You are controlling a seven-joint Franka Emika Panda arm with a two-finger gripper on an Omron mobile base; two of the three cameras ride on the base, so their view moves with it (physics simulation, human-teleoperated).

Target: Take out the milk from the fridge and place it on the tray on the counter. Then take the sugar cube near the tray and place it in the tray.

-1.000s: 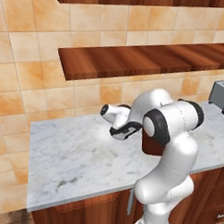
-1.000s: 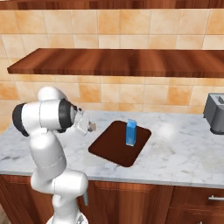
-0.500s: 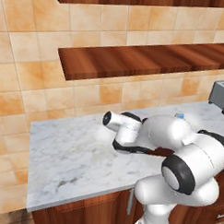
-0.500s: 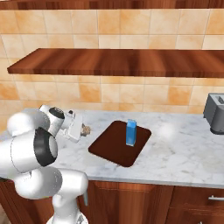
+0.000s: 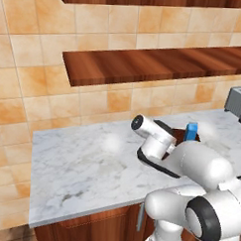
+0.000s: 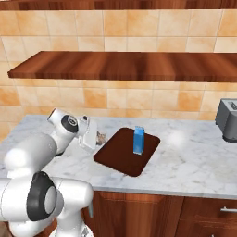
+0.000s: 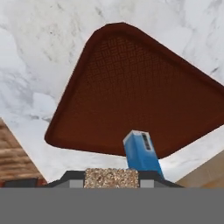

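Pinching the sugar cube between its fingertips, the gripper hangs above the counter just beside the tray. Milk stands upright on the tray. The cube looks light, rigid and crumbly; hold opposite flat faces gently.

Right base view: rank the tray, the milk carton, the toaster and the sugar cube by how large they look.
1. Tray, largest by far.
2. Toaster, cut off by the frame edge, so its rank over the carton is unsure.
3. Milk carton, standing on the tray.
4. Sugar cube, a speck at the gripper.
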